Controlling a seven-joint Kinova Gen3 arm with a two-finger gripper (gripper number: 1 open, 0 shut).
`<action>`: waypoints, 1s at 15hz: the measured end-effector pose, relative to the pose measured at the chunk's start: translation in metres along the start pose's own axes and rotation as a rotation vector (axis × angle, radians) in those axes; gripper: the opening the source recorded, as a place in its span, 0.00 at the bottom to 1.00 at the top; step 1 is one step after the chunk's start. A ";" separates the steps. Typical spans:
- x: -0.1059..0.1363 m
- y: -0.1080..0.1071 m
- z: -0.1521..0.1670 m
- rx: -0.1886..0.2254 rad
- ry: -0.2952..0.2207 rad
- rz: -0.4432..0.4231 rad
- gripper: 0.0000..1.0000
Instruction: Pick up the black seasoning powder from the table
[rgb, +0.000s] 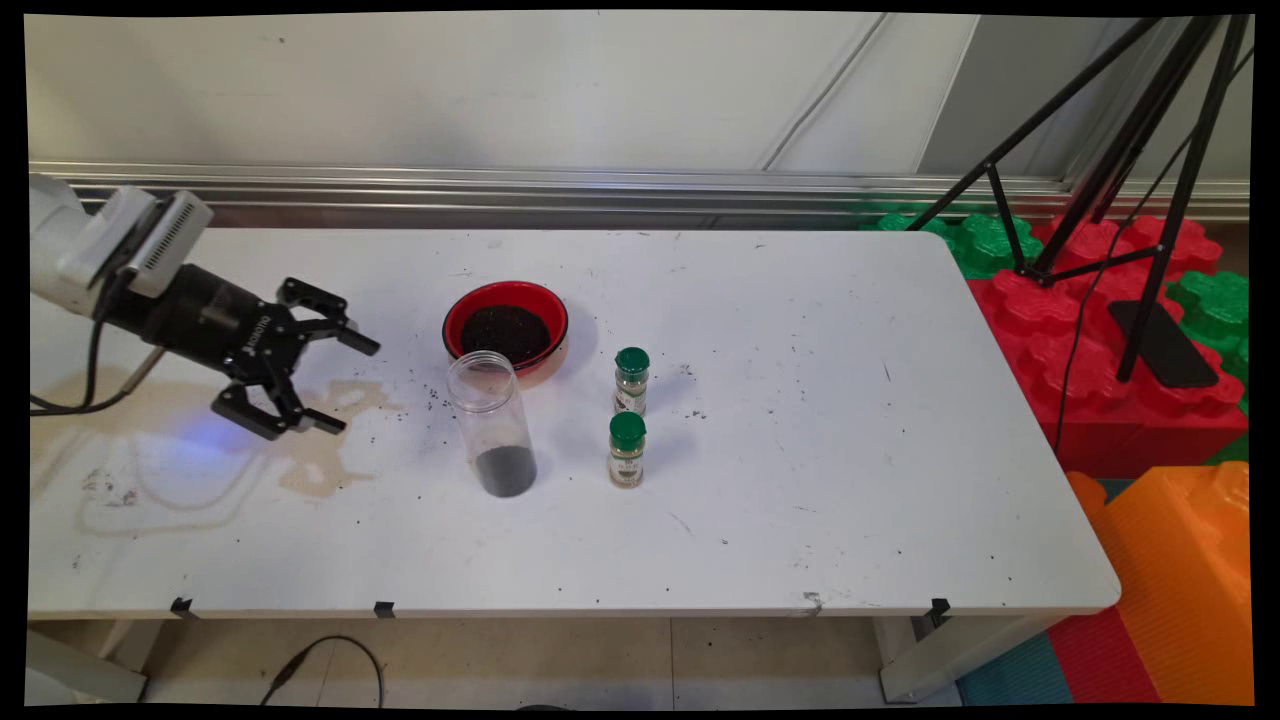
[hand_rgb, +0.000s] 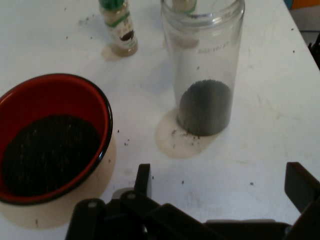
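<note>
My black gripper (rgb: 345, 385) hangs open over the left part of the white table (rgb: 800, 480), with nothing between its fingers. To its right stands a clear jar (rgb: 492, 424) with dark grains at its bottom, lid off. In the hand view that jar (hand_rgb: 204, 70) is ahead and slightly right, apart from the fingers (hand_rgb: 143, 180). A red bowl (rgb: 506, 325) of dark grains sits behind the jar; in the hand view this bowl (hand_rgb: 75, 95) lies at the left. Two small green-capped spice bottles (rgb: 631, 380) (rgb: 627, 449) stand right of the jar.
Brownish stains (rgb: 320, 470) and scattered dark grains mark the table below the gripper. A black tripod (rgb: 1130, 190) stands off the table's right end over red and green foam blocks (rgb: 1090, 330). An orange block (rgb: 1180, 570) lies near the right front corner.
</note>
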 end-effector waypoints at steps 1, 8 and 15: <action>0.000 -0.001 0.003 -0.004 0.007 0.004 1.00; -0.002 -0.011 0.036 -0.049 0.083 0.031 1.00; -0.005 -0.018 0.067 -0.082 0.178 0.028 1.00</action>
